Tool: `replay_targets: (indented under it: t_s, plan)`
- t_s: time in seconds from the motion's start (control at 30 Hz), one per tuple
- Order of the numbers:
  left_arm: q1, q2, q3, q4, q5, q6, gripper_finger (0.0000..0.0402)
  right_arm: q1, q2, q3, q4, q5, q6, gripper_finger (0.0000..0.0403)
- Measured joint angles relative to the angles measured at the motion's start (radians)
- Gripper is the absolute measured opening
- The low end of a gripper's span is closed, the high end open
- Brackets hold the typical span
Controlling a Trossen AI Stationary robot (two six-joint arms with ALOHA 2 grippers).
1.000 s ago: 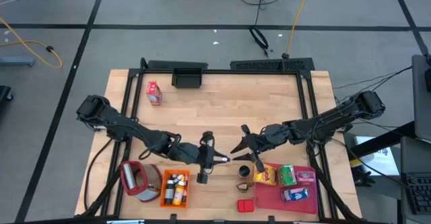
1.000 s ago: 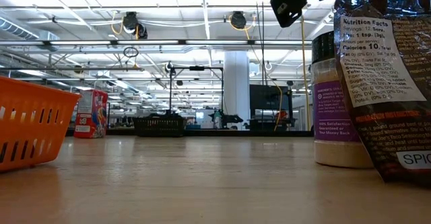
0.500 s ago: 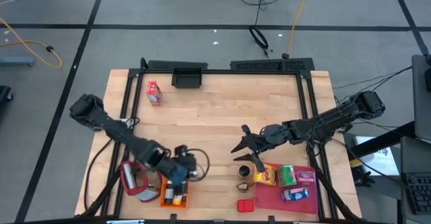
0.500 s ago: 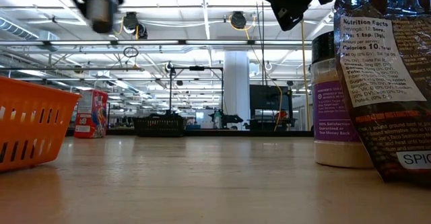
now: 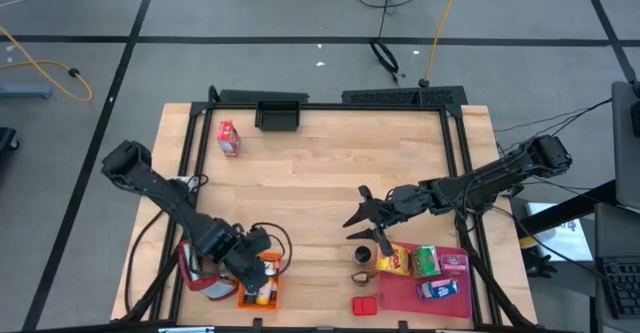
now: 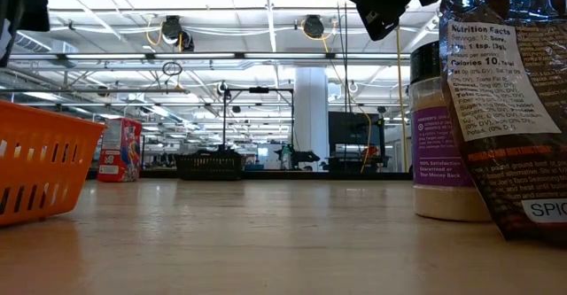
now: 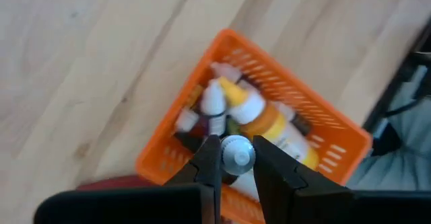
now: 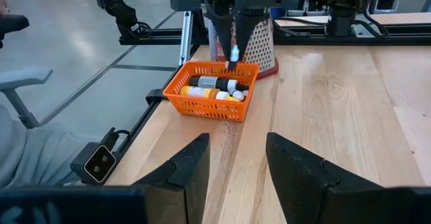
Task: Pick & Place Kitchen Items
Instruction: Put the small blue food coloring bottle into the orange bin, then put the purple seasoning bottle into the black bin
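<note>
The step in hand looks like a drop. The left gripper (image 7: 232,165) hangs over the orange crate (image 5: 258,281) at the near left of the table, and its two fingers (image 7: 205,167) pinch a small bottle with a white cap (image 7: 237,153), cap toward the wrist camera. In the right wrist view the same bottle (image 8: 235,54) hangs straight above the crate (image 8: 211,88). Inside the crate lie several bottles already, among them an orange bottle (image 7: 275,128) and some little white-capped ones (image 7: 213,103).

I judge that the next move calls for lowering a little and opening the fingers, so the bottle falls among the others and not on the rim. The bottles below are crowded, so it may roll or rest on top of them.

Just left of the crate stands a metal grater with a red base (image 5: 199,266), touching or nearly touching it; the arm should keep clear of it.

At the near right is the flat red tray (image 5: 402,293) with a yellow box (image 5: 397,261), a green box (image 5: 427,261) and a blue box (image 5: 438,289). A spice jar (image 5: 362,255) stands just left of the tray, and a small red box (image 5: 365,303) is nearer.

The right gripper (image 5: 362,216) waits above the middle of the table, fingers spread, holding nothing.

Far left stands a red carton (image 5: 229,138), and a dark bin (image 5: 280,115) sits at the far edge.
</note>
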Motion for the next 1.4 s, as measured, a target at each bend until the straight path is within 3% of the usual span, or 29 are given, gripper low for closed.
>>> replay_targets:
  t_s: [0.77, 0.97, 1.4]
  plan:
    - [-0.011, 0.000, 0.000, 0.023, -0.032, -0.024, 0.0182, 0.003, 0.000, 0.000, -0.170, -0.003, -0.001, 0.0142]
    - [-0.011, 0.000, 0.000, 0.023, -0.065, -0.024, 0.0197, 0.019, 0.000, 0.000, -0.199, -0.129, 0.017, 0.0143]
    - [-0.001, 0.000, 0.000, 0.023, -0.089, -0.021, 0.0198, 0.120, 0.001, 0.060, -0.254, -0.071, -0.052, 0.0230]
